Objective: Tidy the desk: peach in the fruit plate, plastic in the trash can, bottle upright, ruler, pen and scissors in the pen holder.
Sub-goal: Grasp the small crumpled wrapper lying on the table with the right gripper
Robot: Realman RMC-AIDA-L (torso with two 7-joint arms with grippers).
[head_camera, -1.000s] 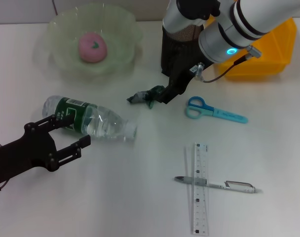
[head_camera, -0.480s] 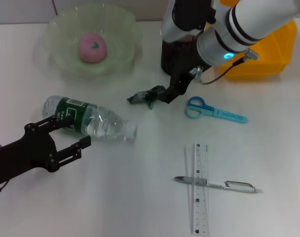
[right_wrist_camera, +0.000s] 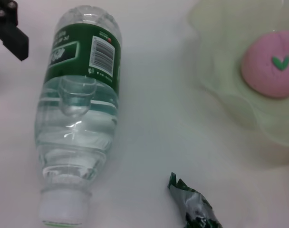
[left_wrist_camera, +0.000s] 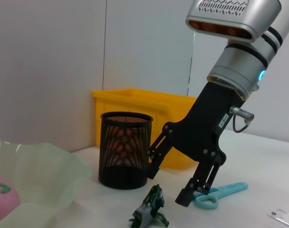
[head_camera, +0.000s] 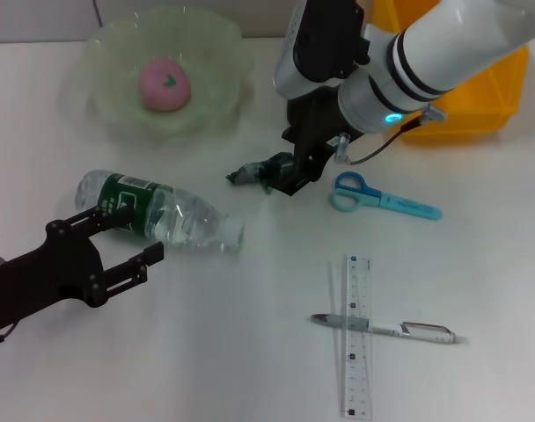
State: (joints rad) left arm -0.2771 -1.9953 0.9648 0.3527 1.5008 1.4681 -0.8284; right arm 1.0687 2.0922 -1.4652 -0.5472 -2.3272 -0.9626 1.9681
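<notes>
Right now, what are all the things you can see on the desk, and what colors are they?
peach: 1, pink, inside the fruit plate
fruit plate: 1, pale green, far left
bottle: 1, clear with green label, lying on its side, left
plastic wrapper: 1, dark green, crumpled, centre
pen holder: 1, black mesh, far centre
trash can: 1, yellow, far right
scissors: 1, blue, right of the wrapper
ruler: 1, clear, near right
pen: 1, silver, lying across the ruler
left tool: 1, black, open, by the bottle
right tool: 1, black, open, at the wrapper
</notes>
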